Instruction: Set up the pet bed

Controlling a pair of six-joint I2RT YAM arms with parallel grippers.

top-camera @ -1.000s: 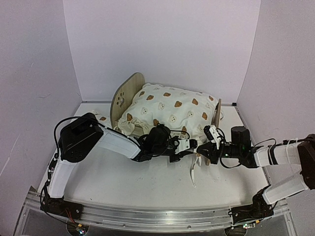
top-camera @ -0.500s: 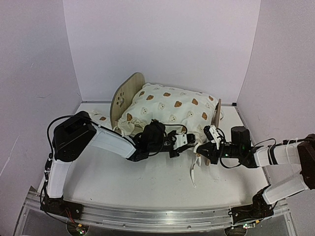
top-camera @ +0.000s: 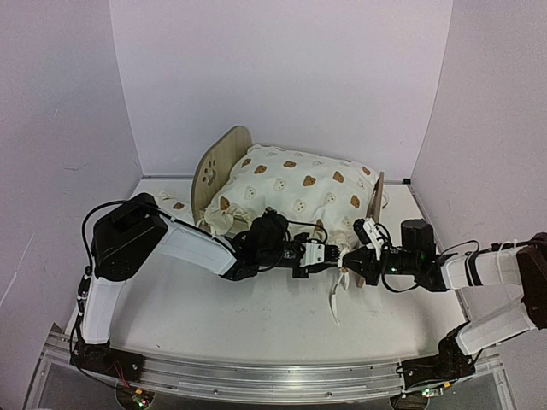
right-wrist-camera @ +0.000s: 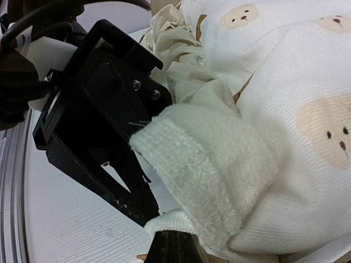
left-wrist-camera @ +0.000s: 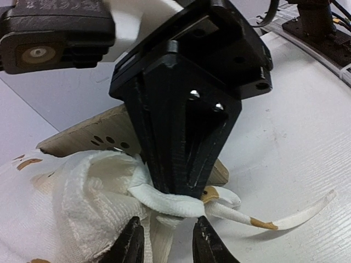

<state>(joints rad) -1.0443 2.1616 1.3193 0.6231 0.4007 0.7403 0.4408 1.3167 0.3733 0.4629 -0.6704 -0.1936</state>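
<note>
The pet bed's light-wood headboard (top-camera: 219,167) with its paw cutout stands at the back left, and the footboard (top-camera: 377,202) at the right. A cream bear-print cushion (top-camera: 299,192) lies across the frame and hides the base. At the bed's near corner, my right gripper (top-camera: 349,261) (right-wrist-camera: 173,245) is shut on a white cushion tie (left-wrist-camera: 181,204) wrapped over its tips. My left gripper (top-camera: 328,254) (left-wrist-camera: 167,242) faces it. Its jaws stand open, with a strip of the tie hanging loose between them. A second tie end (top-camera: 337,299) trails on the table.
A small bear-print pillow (top-camera: 175,203) lies behind the left arm beside the headboard. Lilac walls close the table at the back and on both sides. A metal rail (top-camera: 256,376) carrying both arm bases runs along the near edge.
My left gripper's jaws have spread apart around the tie and it has shifted slightly. The right arm and the cushion have stayed where they were.
</note>
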